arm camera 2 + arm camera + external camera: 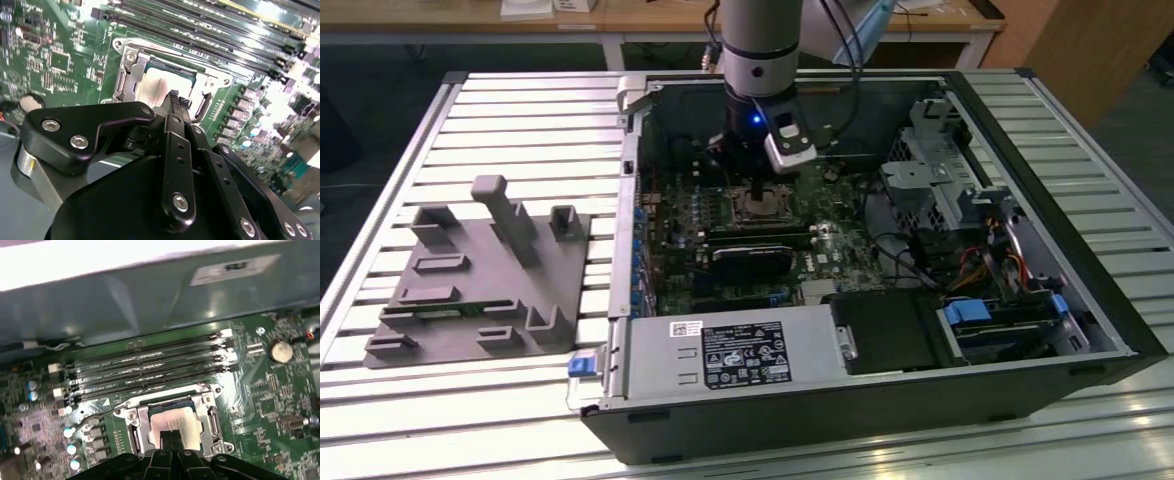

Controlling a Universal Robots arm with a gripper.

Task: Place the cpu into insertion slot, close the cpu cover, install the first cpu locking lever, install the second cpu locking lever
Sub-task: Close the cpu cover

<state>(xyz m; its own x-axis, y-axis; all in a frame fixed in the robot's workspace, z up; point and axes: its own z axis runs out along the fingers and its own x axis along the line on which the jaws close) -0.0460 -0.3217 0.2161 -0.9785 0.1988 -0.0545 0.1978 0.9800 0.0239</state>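
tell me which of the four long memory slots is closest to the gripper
The slot right beside the cpu, which the gripper hangs over. The other three lie beyond it, toward the grey case wall.

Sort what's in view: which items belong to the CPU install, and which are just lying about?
Job in hand: cpu, in the insertion slot; cpu cover, framing it; wire locking lever beside the slot; gripper, over the cpu.
Lying about: memory slots; coin cell battery; grey fixture tray; power supply.
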